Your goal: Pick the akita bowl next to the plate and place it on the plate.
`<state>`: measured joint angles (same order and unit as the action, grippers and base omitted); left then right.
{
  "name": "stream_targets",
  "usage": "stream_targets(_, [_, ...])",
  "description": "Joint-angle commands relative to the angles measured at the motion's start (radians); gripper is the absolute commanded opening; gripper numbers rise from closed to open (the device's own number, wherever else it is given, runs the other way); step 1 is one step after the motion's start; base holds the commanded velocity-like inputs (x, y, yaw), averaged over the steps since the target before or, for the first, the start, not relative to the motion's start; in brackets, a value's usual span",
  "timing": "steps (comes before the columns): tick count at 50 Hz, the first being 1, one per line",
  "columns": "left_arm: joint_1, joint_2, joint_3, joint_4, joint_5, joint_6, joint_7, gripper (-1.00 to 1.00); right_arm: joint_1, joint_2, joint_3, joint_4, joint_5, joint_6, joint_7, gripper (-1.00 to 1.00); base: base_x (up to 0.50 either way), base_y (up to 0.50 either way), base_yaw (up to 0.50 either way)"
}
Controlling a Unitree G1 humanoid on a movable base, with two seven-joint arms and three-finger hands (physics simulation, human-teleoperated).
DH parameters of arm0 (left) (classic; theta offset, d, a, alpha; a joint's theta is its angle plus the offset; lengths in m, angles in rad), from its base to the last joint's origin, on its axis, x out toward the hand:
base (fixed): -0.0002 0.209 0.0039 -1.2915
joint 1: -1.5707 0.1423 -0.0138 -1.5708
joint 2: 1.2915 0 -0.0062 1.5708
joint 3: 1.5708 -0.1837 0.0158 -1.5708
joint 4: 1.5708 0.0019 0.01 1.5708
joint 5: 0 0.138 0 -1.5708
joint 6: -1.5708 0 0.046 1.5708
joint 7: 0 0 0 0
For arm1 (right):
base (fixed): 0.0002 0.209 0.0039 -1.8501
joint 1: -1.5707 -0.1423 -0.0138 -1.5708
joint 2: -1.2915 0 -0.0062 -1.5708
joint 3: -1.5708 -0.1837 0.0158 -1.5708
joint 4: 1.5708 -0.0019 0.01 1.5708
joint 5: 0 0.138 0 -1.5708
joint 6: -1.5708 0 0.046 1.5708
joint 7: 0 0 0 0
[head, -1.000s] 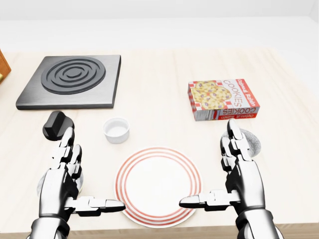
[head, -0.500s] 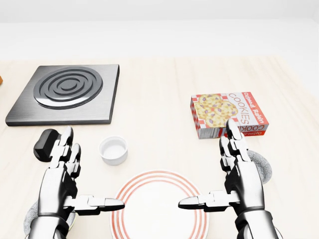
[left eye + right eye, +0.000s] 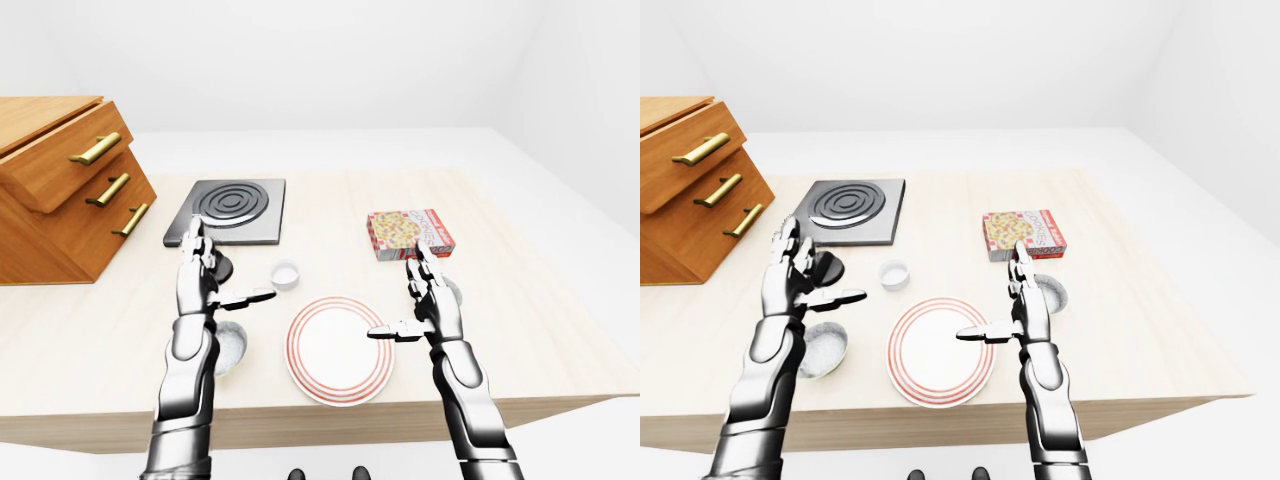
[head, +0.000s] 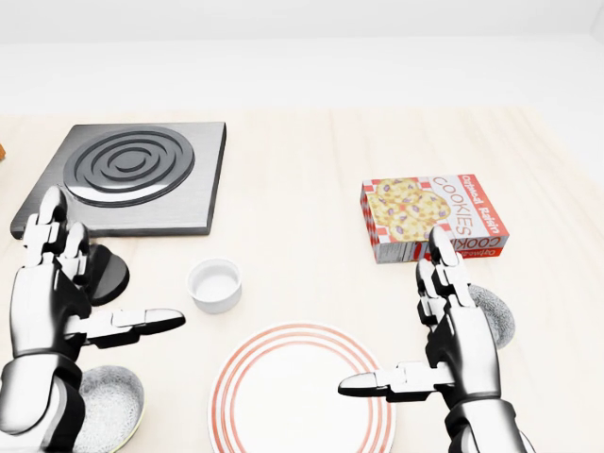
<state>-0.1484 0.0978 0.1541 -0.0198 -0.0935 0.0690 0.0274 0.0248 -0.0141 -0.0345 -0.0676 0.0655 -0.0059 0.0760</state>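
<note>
Left-eye view: shows a pale wooden tabletop (image 3: 330,205) bearing a white round plate with red rings (image 3: 340,352) at lower centre. Puts one grey speckled ceramic bowl (image 3: 235,348) just left of that plate and a twin grey speckled bowl (image 4: 498,316) just right of it, near a red-and-white cookie box (image 3: 408,232). Cannot tell which twin counts as the akita bowl.

Head view: finds the silver left hand (image 4: 47,293) swung up and out to the left edge since half a second ago, fingers spread wide, holding nothing. Uncovers thereby the left bowl at the lower-left corner. Keeps the silver right hand (image 4: 458,344) where it was, fingers open and empty, overlapping the right bowl's left side.

Right-eye view: confirms both bowls resting on the tabletop, off the plate. Leaves the pick not yet begun, probably with a freer approach to the left bowl.
</note>
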Motion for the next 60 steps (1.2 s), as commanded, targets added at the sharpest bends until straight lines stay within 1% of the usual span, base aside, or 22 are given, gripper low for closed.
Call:
stream_targets(1, [-0.225, 0.156, 0.144, 0.161, -0.101, 0.009, 0.099, 1.00, -0.004, 0.000, 0.001, 0.019, -0.007, -0.011, -0.003, 1.00, 0.00, 0.00, 0.00])
stream_targets(3, [-0.239, 0.178, 0.141, 0.204, -0.111, -0.019, 0.108, 1.00, -0.006, -0.001, 0.002, 0.030, -0.014, -0.018, -0.006, 1.00, 0.00, 0.00, 0.00])
stream_targets(5, [-0.237, 0.179, 0.131, 0.227, -0.115, -0.039, 0.112, 1.00, -0.006, -0.001, 0.002, 0.032, -0.015, -0.016, -0.005, 1.00, 0.00, 0.00, 0.00])
stream_targets(8, [-0.222, 0.174, 0.117, 0.210, -0.113, -0.040, 0.112, 1.00, -0.006, -0.002, 0.001, 0.026, -0.018, -0.011, -0.008, 1.00, 0.00, 0.00, 0.00])
stream_targets(19, [-0.234, 0.184, 0.128, 0.237, -0.127, -0.047, 0.113, 1.00, -0.009, -0.003, -0.003, 0.030, -0.021, -0.014, -0.012, 1.00, 0.00, 0.00, 0.00])
stream_targets(20, [-0.234, 0.186, 0.128, 0.226, -0.130, -0.036, 0.117, 1.00, -0.008, -0.002, -0.003, 0.028, -0.020, -0.012, -0.012, 1.00, 0.00, 0.00, 0.00])
stream_targets(25, [-0.235, 0.188, 0.129, 0.246, -0.132, -0.052, 0.118, 1.00, -0.009, -0.002, -0.001, 0.032, -0.026, -0.015, -0.016, 1.00, 0.00, 0.00, 0.00])
stream_targets(30, [-0.234, 0.189, 0.127, 0.249, -0.133, -0.056, 0.118, 1.00, -0.012, -0.003, -0.004, 0.039, -0.028, -0.017, -0.019, 1.00, 0.00, 0.00, 0.00])
stream_targets(32, [-0.235, 0.189, 0.127, 0.259, -0.133, -0.063, 0.116, 1.00, -0.013, -0.004, -0.005, 0.040, -0.029, -0.016, -0.021, 1.00, 0.00, 0.00, 0.00])
stream_targets(33, [-0.231, 0.189, 0.127, 0.244, -0.134, -0.051, 0.118, 1.00, -0.014, -0.005, -0.007, 0.041, -0.031, -0.017, -0.023, 1.00, 0.00, 0.00, 0.00])
stream_targets(35, [-0.229, 0.188, 0.127, 0.236, -0.134, -0.044, 0.119, 1.00, -0.016, -0.007, -0.011, 0.030, -0.031, -0.005, -0.027, 1.00, 0.00, 0.00, 0.00])
stream_targets(36, [-0.229, 0.188, 0.128, 0.243, -0.133, -0.051, 0.117, 1.00, -0.015, -0.007, -0.013, 0.023, -0.032, -0.001, -0.030, 1.00, 0.00, 0.00, 0.00])
stream_targets(39, [-0.227, 0.188, 0.128, 0.233, -0.133, -0.043, 0.119, 1.00, -0.009, -0.008, -0.015, 0.005, -0.037, 0.005, -0.035, 1.00, 0.00, 0.00, 0.00])
stream_targets(40, [-0.227, 0.187, 0.128, 0.237, -0.134, -0.044, 0.118, 1.00, -0.004, -0.011, -0.021, -0.020, -0.041, 0.015, -0.043, 1.00, 0.00, 0.00, 0.00])
stream_targets(41, [-0.230, 0.187, 0.128, 0.254, -0.132, -0.058, 0.115, 1.00, -0.003, -0.012, -0.026, -0.036, -0.039, 0.027, -0.043, 1.00, 0.00, 0.00, 0.00])
stream_targets(44, [-0.229, 0.188, 0.128, 0.249, -0.134, -0.053, 0.117, 1.00, -0.008, -0.017, -0.040, -0.059, -0.041, 0.048, -0.051, 1.00, 0.00, 0.00, 0.00])
stream_targets(46, [-0.228, 0.188, 0.127, 0.249, -0.134, -0.053, 0.117, 1.00, -0.013, -0.024, -0.051, -0.068, -0.063, 0.043, -0.068, 1.00, 0.00, 0.00, 0.00])
stream_targets(47, [-0.228, 0.187, 0.127, 0.248, -0.133, -0.053, 0.117, 1.00, -0.014, -0.026, -0.059, -0.083, -0.051, 0.057, -0.061, 1.00, 0.00, 0.00, 0.00])
stream_targets(48, [-0.226, 0.187, 0.127, 0.240, -0.134, -0.047, 0.118, 1.00, -0.023, -0.038, -0.077, -0.104, -0.058, 0.085, -0.068, 1.00, 0.00, 0.00, 0.00])
stream_targets(49, [-0.225, 0.187, 0.127, 0.237, -0.134, -0.044, 0.119, 1.00, -0.024, -0.041, -0.088, -0.114, -0.052, 0.093, -0.064, 1.00, 0.00, 0.00, 0.00])
stream_targets(52, [-0.224, 0.186, 0.128, 0.235, -0.132, -0.043, 0.118, 1.00, -0.031, -0.057, -0.109, -0.137, -0.095, 0.093, -0.073, 1.00, 0.00, 0.00, 0.00])
stream_targets(60, [-0.226, 0.186, 0.127, 0.251, -0.130, -0.056, 0.116, 1.00, -0.031, -0.086, -0.166, -0.276, -0.206, 0.093, -0.077, 1.00, 0.00, 0.00, 0.00])
